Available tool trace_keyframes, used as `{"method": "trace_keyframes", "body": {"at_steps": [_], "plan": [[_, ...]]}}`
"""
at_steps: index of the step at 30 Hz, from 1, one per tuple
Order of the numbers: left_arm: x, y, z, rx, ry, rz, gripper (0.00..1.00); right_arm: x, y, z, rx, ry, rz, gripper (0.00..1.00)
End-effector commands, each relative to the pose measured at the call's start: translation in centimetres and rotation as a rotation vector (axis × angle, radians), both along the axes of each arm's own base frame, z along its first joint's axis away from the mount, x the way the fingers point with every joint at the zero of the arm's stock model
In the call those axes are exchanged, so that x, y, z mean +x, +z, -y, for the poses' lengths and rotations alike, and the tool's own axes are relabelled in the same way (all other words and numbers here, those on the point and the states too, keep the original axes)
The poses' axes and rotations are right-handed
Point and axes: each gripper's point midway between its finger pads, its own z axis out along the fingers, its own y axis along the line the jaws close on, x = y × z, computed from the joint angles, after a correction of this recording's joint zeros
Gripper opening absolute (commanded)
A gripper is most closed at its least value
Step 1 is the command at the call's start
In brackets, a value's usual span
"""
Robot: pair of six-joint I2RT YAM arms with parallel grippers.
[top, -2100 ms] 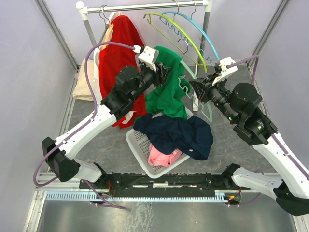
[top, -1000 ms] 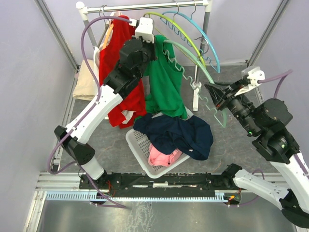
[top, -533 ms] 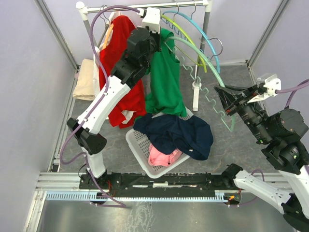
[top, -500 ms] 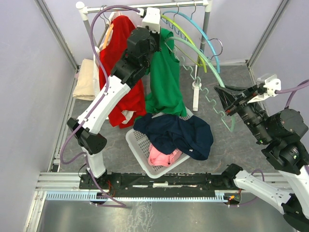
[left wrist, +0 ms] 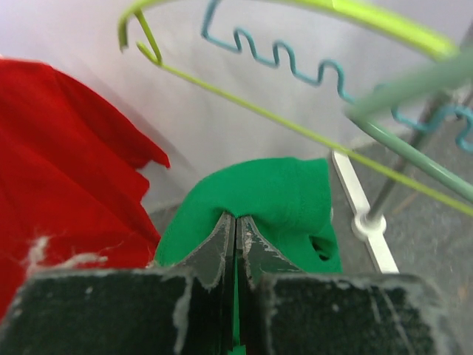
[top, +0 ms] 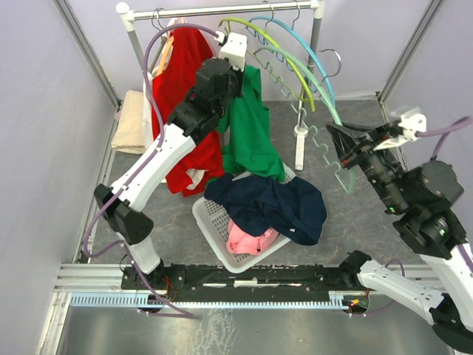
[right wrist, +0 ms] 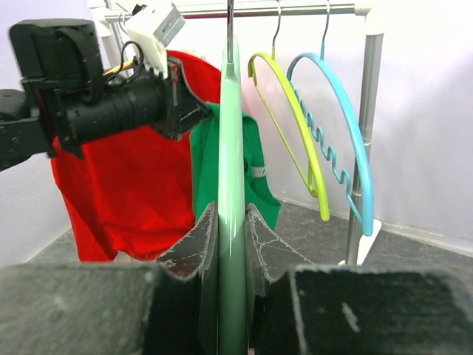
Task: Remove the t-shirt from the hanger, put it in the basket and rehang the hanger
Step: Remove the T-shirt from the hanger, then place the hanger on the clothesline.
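Up near the rail, the t-shirt hangs from the left gripper, whose fingers pinch a fold at its top. Its hem reaches down by the basket. Off to the right, the right gripper clamps the bare hanger.

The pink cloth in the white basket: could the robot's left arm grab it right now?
Probably not as things stand. The left gripper is shut on the green t-shirt up by the metal rail, and a dark navy garment lies partly over the pink cloth in the white plastic basket.
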Motion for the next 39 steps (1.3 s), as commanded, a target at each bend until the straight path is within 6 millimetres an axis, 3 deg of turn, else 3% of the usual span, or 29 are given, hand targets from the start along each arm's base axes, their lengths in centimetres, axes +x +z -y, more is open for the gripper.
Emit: {"method": "trace_keyframes", "body": {"at_steps": [1,8,15,20,27,39], "plan": [[-4.2,5.4,-1.4,-0.081,-0.103,0.127,0.03,2.0,2.7,-1.5,0.033,-0.009,0.064,0.02],[-9.1,5.3,-2.1,-0.11,-0.251,0.154,0.03,6.0,3.8,-4.8,0.024,-0.01,0.067,0.02],[-12.6,5.5,-3.0,-0.183,-0.323,0.165,0.03,10.6,4.8,-8.2,-0.012,-0.035,0.069,0.02],[-13.9,5.9,-3.0,-0.197,-0.365,0.165,0.03,13.3,4.7,-10.4,-0.027,-0.039,0.075,0.02],[-14.1,5.9,-2.7,-0.223,-0.386,0.172,0.03,16.9,5.2,-12.7,-0.023,-0.045,0.086,0.02],[-14.4,6.0,-2.8,-0.231,-0.39,0.176,0.03,22.3,4.8,-12.3,-0.001,-0.076,0.078,0.02]]}}
